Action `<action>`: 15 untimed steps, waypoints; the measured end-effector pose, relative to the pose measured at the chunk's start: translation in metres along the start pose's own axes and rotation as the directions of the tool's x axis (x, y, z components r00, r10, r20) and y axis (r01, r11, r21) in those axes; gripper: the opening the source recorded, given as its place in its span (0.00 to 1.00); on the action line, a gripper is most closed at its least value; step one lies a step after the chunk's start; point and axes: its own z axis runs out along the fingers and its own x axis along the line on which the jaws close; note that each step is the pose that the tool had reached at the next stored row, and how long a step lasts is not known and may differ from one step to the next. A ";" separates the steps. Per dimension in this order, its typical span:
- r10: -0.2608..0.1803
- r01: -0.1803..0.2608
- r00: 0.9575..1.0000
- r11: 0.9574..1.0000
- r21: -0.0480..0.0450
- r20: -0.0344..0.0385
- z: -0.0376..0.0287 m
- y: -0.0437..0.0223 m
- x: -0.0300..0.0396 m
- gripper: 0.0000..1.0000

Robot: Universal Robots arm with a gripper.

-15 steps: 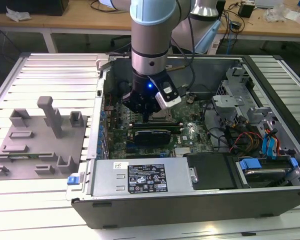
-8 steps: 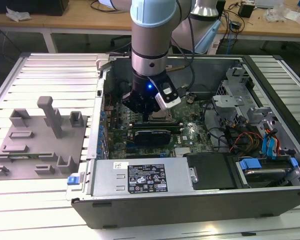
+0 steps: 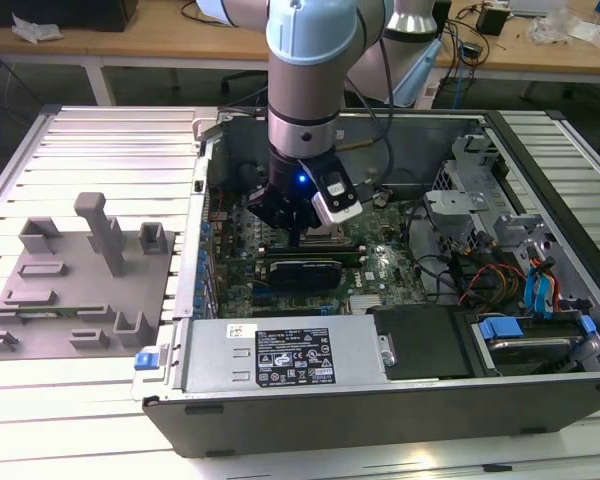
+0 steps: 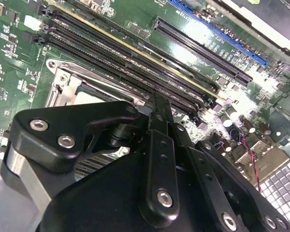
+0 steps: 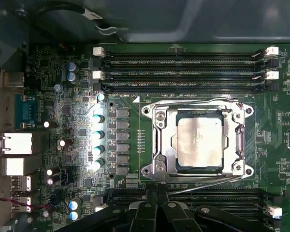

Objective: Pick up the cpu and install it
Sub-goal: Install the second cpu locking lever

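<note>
You've got one cpu (image 5: 199,143) in one socket (image 5: 157,140), one gripper (image 3: 298,238), and four RAM slots (image 5: 183,72) above it.

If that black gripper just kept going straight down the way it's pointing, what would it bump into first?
Most likely the motherboard, near the socket frame that holds the cpu. The gripper points down into the open computer case; the exact landing spot is unclear.

Cpu (image 5: 199,142) top brushed metal, dull sheen; socket frame (image 5: 160,140) shiny steel.
</note>
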 end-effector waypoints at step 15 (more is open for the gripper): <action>0.000 0.000 1.000 0.998 -0.067 -0.001 0.0046 -0.0087 -0.0007 0.11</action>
